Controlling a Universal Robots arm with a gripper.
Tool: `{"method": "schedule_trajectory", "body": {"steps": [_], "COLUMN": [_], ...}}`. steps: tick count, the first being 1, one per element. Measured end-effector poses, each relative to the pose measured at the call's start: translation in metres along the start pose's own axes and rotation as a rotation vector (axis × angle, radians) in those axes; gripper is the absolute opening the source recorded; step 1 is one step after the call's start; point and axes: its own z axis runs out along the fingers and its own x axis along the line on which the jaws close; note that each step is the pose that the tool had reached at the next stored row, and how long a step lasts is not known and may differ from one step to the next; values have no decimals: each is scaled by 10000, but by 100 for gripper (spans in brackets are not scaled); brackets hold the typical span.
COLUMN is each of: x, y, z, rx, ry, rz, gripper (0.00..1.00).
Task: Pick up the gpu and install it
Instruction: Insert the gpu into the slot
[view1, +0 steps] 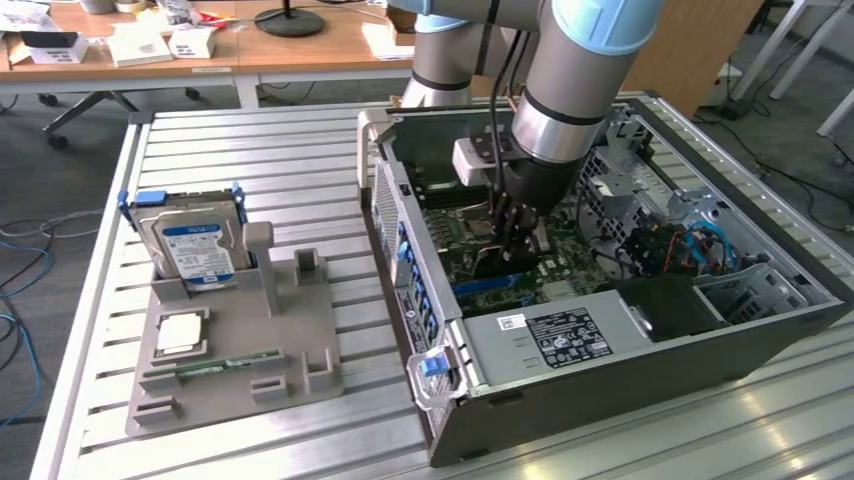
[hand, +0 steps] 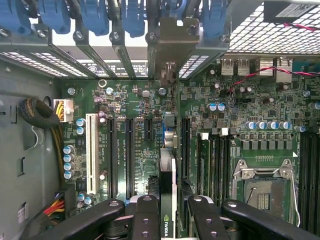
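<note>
The gpu (hand: 168, 165) appears edge-on in the wrist view, standing upright over the green motherboard (hand: 130, 105) in line with a black expansion slot. Its silver end bracket (hand: 169, 47) reaches up to the row of slot covers at the case's rear wall. My gripper (hand: 169, 212) is shut on the card, one black finger (hand: 145, 215) on each side of it. In the exterior view my gripper (view1: 509, 243) is down inside the open computer case (view1: 627, 380), with the dark card (view1: 491, 264) below it, close to the board.
Beside the card are a white slot (hand: 91, 152), black slots and the CPU socket (hand: 262, 187). The power supply (view1: 561, 335) sits at the case's near end. On the exterior view's left, a grey holder (view1: 234, 385) carries the hard drive (view1: 194, 245) and RAM stick (view1: 214, 365).
</note>
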Motion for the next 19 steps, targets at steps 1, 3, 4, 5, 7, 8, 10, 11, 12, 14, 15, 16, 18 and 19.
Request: {"method": "schedule_trajectory", "body": {"steps": [1,3,4,5,7,8,10,11,12,14,15,16,18,19], "x": [0,4,8,9,9,10,11,11,10,11,11,11,11,11], "y": [0,0,0,0,0,0,4,8,11,17,17,17,18,18], "z": [1,3,2,1,1,2,5,6,8,9,10,10,10,11], "rx": [1,2,1,2,1,1,1,1,2,0,0,1,1,1], "ry": [-2,-6,-5,-4,-3,-2,-1,-1,-2,-2,-2,-2,-2,-2], "rz": [0,0,0,0,1,1,0,0,0,0,-1,-2,0,0], "gripper": [27,27,27,27,27,27,27,27,27,27,27,27,27,27]}}
